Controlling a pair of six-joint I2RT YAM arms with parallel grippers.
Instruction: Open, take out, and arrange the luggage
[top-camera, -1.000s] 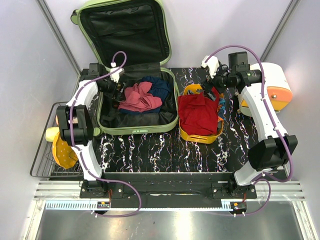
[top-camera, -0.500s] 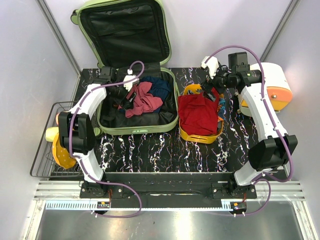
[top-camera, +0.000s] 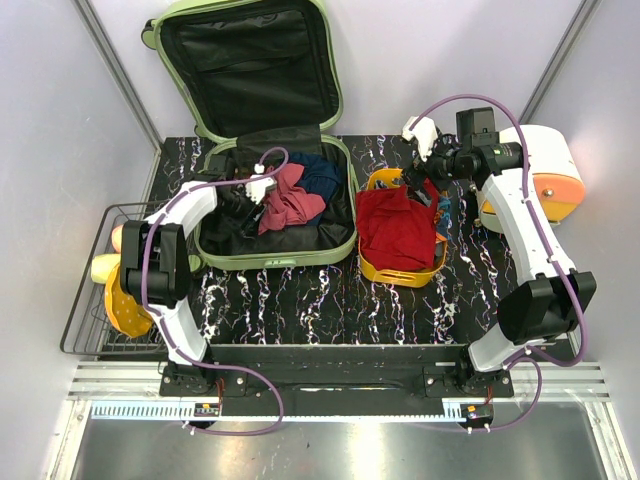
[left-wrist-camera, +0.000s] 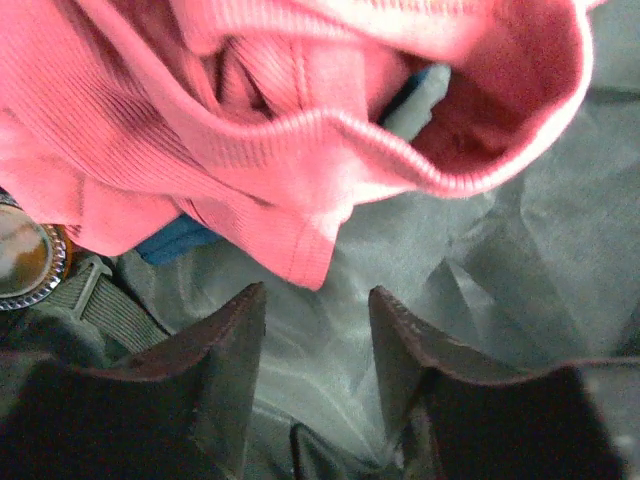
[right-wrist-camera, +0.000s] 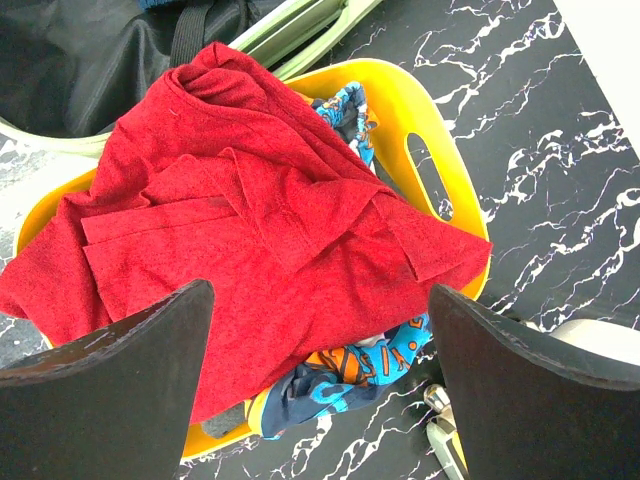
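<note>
Luggage (top-camera: 265, 135) sits open on your desk (top-camera: 330, 300), far left. Your left claw (left-wrist-camera: 318, 295) is parted, empty, just beside the pink garment (left-wrist-camera: 250, 120) inside. Your right claw (right-wrist-camera: 320, 295) gapes, released, above the red garment (right-wrist-camera: 250, 230) in the tray (right-wrist-camera: 420, 120).

A black bench (top-camera: 320, 300) with white marble veins is seen. On its far left part the open pale-green luggage (top-camera: 275, 262) is laid, with the lid raised behind. Just beside it, on the right, a yellow tray (top-camera: 400, 277) is placed. A white-and-orange object (top-camera: 545, 175) is set at the right edge.
</note>
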